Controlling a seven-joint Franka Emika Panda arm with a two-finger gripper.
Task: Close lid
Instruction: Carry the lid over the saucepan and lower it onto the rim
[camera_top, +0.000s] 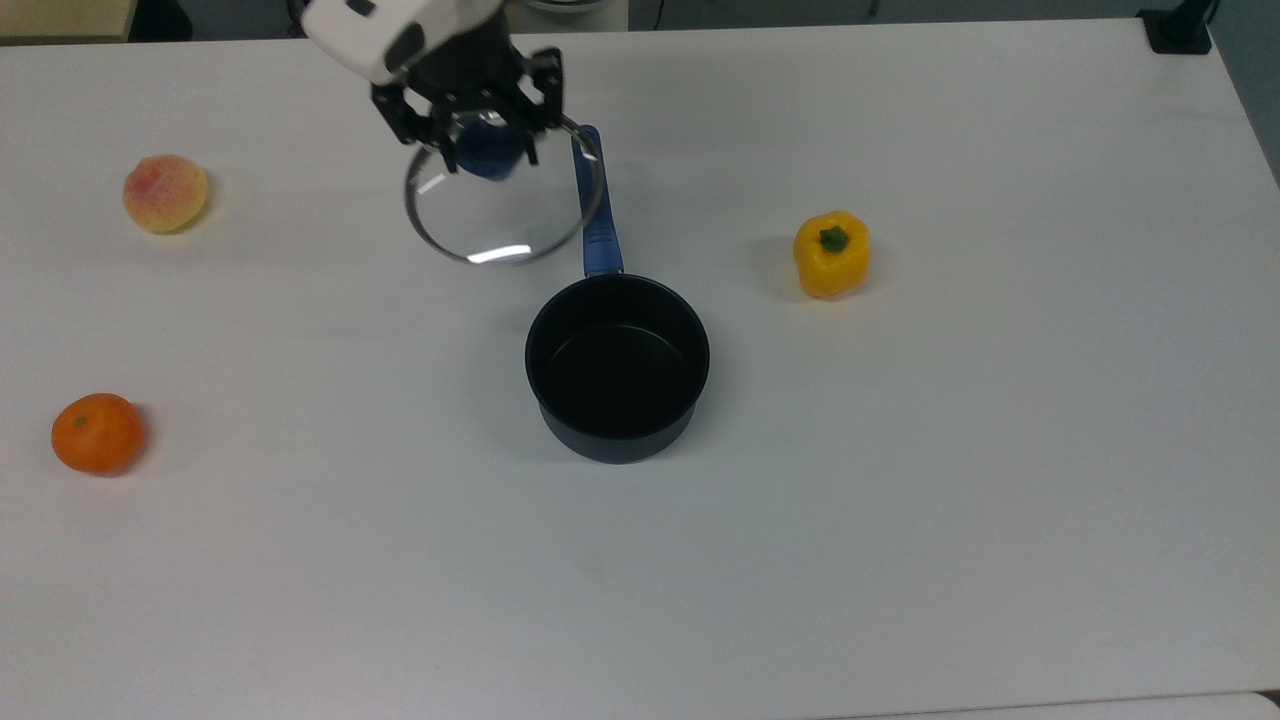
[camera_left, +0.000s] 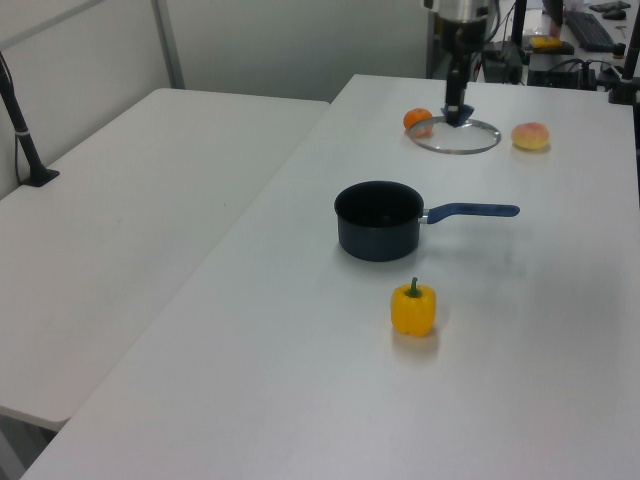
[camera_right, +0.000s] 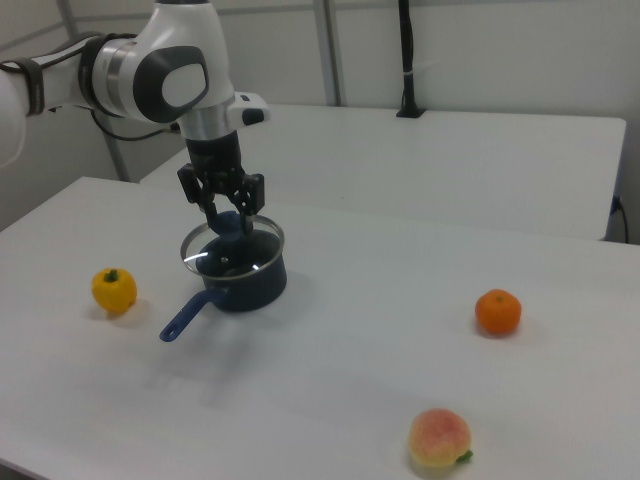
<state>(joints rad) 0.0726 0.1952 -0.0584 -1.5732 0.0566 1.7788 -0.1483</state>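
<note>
Glass lid (camera_top: 500, 205) with metal rim held clear of the white table (camera_top: 900, 500), carried by its blue knob (camera_top: 489, 150). Gripper (camera_top: 478, 140) clenched on that knob, jaws pressed against it from either side; also seen from the side in the left view (camera_left: 455, 108) and in the right view (camera_right: 226, 220). Lid hanging roughly level in the left view (camera_left: 454, 135), well above the table surface. In the top view, lid overlapping the far part of the saucepan's blue handle (camera_top: 598, 235), its rim crossing the handle near the tip. Dark saucepan (camera_top: 617, 365) upright and uncovered, near the table's middle, nothing visible inside. In the right view, lid (camera_right: 232, 248) lined up in front of the saucepan (camera_right: 250, 285); actual height above it not determinable from that angle. Yellow pepper (camera_top: 832, 254) to the top view's right of the saucepan, well apart. Peach (camera_top: 165, 192) at the top view's left, far side; orange (camera_top: 97, 433) at the top view's left, nearer side. Both fruits resting on the table, well apart from the lid.
</note>
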